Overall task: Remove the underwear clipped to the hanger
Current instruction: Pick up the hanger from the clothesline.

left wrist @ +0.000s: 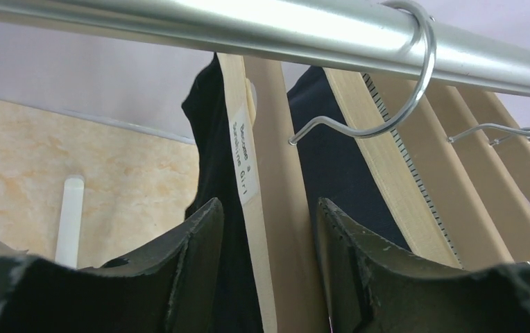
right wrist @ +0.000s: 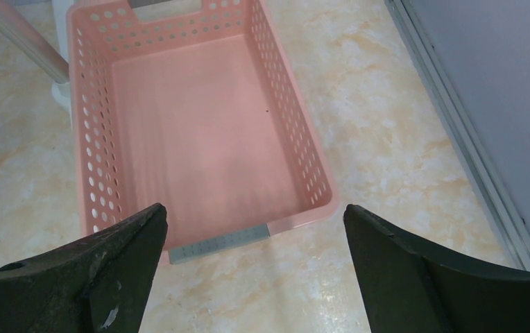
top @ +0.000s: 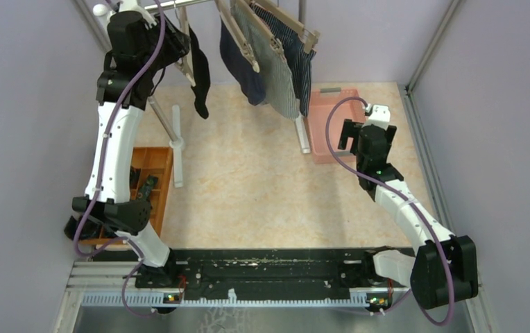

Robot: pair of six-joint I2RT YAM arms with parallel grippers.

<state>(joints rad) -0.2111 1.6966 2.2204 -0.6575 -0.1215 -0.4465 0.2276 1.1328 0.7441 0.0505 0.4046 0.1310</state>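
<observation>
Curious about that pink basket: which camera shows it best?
The right wrist view: the pink basket fills it, inside and all. The top external view has it partly behind hanging underwear; the left wrist view misses it.

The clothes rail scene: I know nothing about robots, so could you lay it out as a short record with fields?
Rail: metal bar carrying all four garments
Hanging: black underwear, navy pair, grey-white striped pair, pinstriped pair
Left gripper: half open and closing, raised to the rail, fingers either side of the hanger clamping the black pair
Right gripper: open, hovering over the pink basket
Basket contents: nothing
Garments off the hangers: none visible
</observation>
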